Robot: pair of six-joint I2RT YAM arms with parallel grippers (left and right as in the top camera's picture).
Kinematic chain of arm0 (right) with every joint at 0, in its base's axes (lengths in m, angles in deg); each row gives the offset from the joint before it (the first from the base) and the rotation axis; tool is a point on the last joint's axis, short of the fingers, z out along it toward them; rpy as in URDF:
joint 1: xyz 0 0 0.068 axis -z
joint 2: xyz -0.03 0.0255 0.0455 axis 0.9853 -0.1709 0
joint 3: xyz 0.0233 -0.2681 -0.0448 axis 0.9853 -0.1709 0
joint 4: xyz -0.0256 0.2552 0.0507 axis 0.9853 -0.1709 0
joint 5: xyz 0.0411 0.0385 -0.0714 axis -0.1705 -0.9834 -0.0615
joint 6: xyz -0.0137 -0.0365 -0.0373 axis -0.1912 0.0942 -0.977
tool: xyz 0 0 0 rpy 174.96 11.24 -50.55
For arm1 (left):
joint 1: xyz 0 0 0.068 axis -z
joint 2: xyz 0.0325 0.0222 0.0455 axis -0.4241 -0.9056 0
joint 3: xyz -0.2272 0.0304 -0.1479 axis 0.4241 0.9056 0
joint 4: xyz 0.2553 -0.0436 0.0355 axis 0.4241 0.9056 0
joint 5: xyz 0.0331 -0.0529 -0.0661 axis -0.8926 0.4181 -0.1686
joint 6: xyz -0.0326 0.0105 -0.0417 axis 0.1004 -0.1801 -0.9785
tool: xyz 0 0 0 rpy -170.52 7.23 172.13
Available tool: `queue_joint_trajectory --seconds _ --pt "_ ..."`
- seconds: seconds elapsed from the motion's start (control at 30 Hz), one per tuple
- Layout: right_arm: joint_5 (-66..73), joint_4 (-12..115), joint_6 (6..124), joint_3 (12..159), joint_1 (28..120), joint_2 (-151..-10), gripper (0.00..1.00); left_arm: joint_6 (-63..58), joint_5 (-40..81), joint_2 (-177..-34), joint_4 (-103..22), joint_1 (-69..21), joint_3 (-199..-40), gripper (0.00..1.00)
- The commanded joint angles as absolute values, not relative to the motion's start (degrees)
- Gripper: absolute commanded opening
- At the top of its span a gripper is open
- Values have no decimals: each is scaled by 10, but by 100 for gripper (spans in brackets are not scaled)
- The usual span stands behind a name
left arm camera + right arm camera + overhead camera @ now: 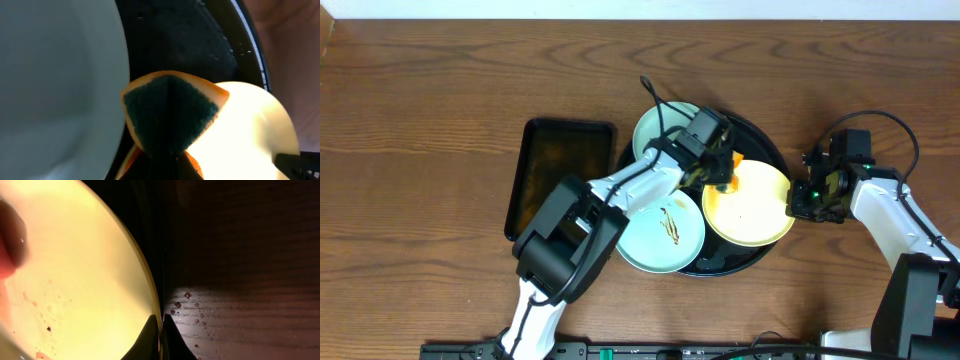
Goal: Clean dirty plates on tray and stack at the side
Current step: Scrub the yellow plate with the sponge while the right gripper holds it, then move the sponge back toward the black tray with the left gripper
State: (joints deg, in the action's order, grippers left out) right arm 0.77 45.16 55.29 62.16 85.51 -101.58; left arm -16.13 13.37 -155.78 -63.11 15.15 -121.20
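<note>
My left pincer [718, 162] is clamped on a folded sponge [170, 117] at the upper-left edge of the yellow plate [752, 210], which sits on the right side of the tray [725, 263]. My right pincer [161, 323] grips that plate's outer rim, so the plate's face lies between the two.

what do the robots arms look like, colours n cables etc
Both have white links with bulky black joint housings. The left arm trails a curled black cable from its wrist; the right arm has an arched black cable and a small green light.
</note>
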Motion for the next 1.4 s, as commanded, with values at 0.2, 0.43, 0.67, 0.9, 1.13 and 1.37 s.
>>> queue_joint_trajectory --seconds 0.2,0.43,0.67,0.9,1.13,1.37 --pt "41 446 555 617 860 -1023 1 -131 205 -1465 -551 165 -1210 7" --pt "40 447 555 617 860 -1023 9 -82 147 -1409 -466 188 -1210 8" --pt "39 450 556 617 860 -1023 33 -83 -67 -1372 -295 163 -1210 8" --pt "9 451 558 617 860 -1023 9 -83 -105 -1369 -197 103 -1210 7" --pt "13 454 558 617 860 -1023 1 -79 -105 -1349 -189 45 -1210 7" --pt "32 454 555 648 860 -988 1 -79 -105 -1294 -177 -28 -1210 8"
